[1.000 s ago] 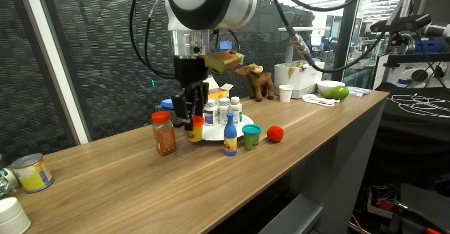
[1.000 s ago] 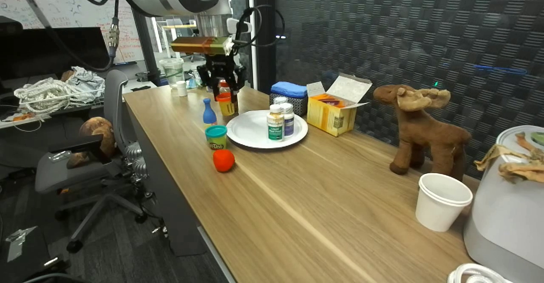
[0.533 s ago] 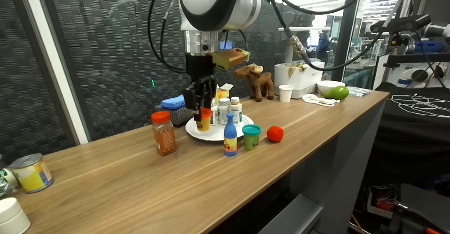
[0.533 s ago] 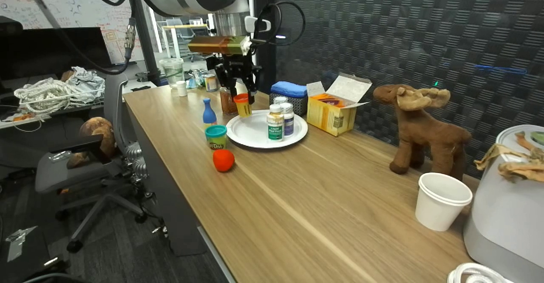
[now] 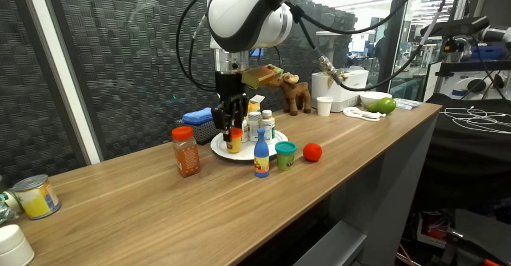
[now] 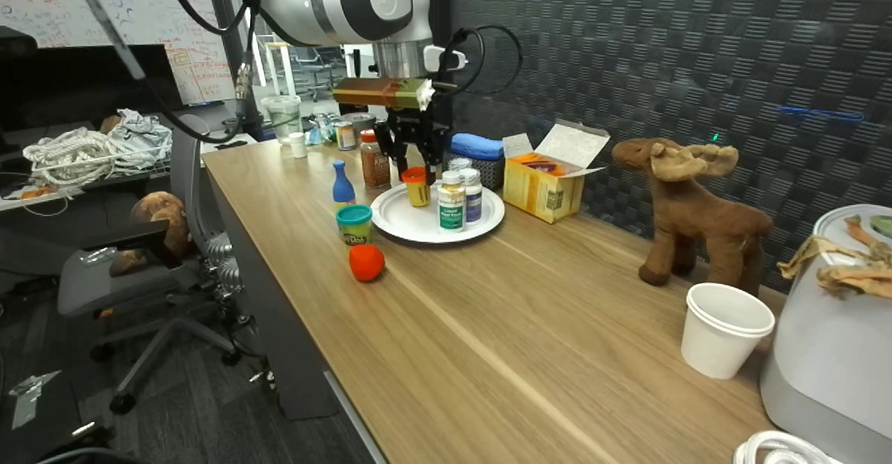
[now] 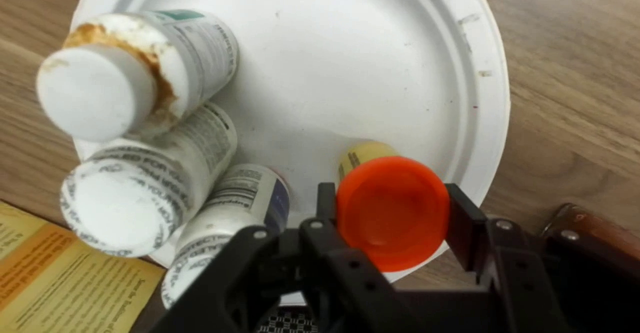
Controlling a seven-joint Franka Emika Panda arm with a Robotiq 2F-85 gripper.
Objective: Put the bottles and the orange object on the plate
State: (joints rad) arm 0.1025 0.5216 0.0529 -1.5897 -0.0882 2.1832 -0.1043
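My gripper [image 7: 392, 208] is shut on the orange object, a small yellow tub with an orange lid [image 7: 395, 218]; its fingers press the lid from both sides. The tub [image 6: 418, 196] is upright over the white plate [image 6: 418, 232]; whether its base touches the plate I cannot tell. Three white bottles [image 7: 200, 48] stand on the plate beside it. Off the plate, on the table, are the blue bottle [image 5: 261, 151], the green tub with a teal lid [image 5: 285, 157] and the reddish-brown jar with an orange lid [image 5: 187, 155].
A red ball [image 6: 366, 263] lies near the green tub. Behind the plate are an open yellow box [image 6: 547, 187] and a patterned box with a blue top [image 5: 198, 116]. Farther along stand a plush moose [image 6: 697, 220] and a white cup [image 6: 721, 335].
My gripper has carried the orange-lidded tub from beside the plate's rim to above the plate. In the last half second it has come down closer to the surface.
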